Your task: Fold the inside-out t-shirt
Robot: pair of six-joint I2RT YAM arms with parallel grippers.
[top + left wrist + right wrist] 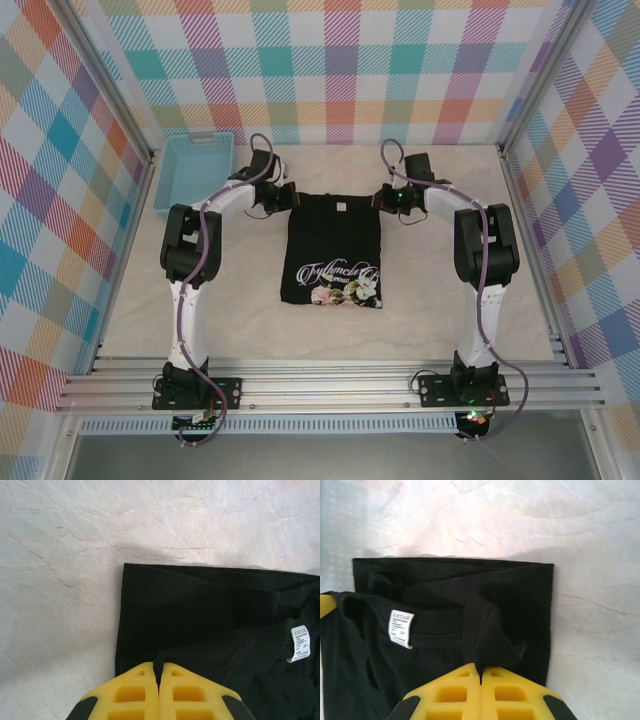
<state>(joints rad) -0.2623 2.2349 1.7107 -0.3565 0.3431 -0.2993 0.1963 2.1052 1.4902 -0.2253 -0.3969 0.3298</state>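
Pastel checked walls close in a pale marbled tabletop (450, 310). At its middle lies the soft black cloth t-shirt (335, 240), already narrowed into a long rectangle. Its pink-and-white floral print (345, 287) is at the near end, and a white care label (401, 628) shows at the neck. A light blue plastic basket (172, 185) sits well apart at the far left.

The left arm (215, 210) and right arm (470, 225) reach to the shirt's two far corners. Each arm's yellow jaws are pressed together, and the wrist views show a pinch of black cloth running up between them, so I judge both clamped on the far edge.

The step in hand looks like the end-to-end fold. Next, both corners want lifting evenly and carrying toward the near hem, kept level so the layers don't skew.
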